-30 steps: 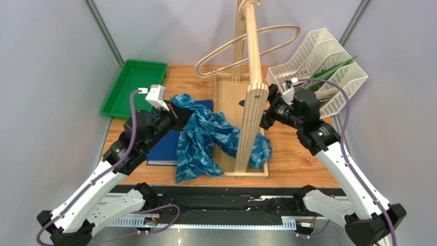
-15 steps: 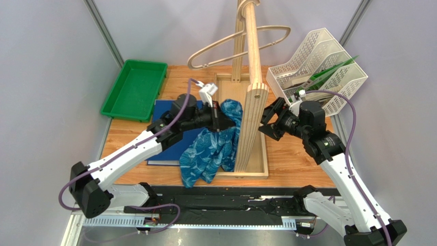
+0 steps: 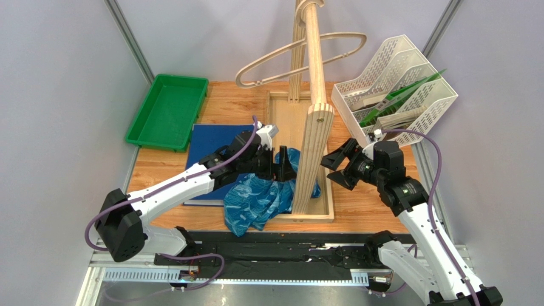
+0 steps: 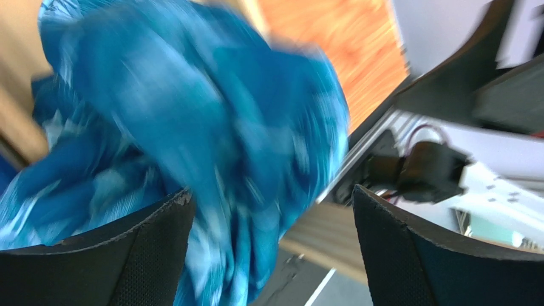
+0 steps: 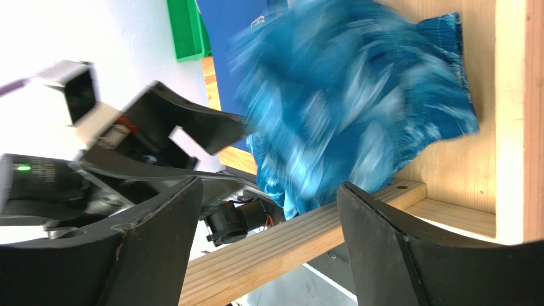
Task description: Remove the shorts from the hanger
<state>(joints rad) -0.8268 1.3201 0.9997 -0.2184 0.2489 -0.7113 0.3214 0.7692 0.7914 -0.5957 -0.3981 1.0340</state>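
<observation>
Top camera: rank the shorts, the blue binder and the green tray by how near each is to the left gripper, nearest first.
1. shorts: heaped right at the left gripper, on its near side.
2. blue binder: flat on the table, further left and partly under the arm.
3. green tray: at the far-left corner of the table.

The thin light-wood loop hanger (image 3: 238, 79) hangs bare and tilted, high on the upright wooden stand (image 3: 314, 115). The soft blue wavy-printed fabric shorts (image 3: 262, 197) lie crumpled below, draped over the stand's base edge onto the bench (image 3: 364, 204).
</observation>
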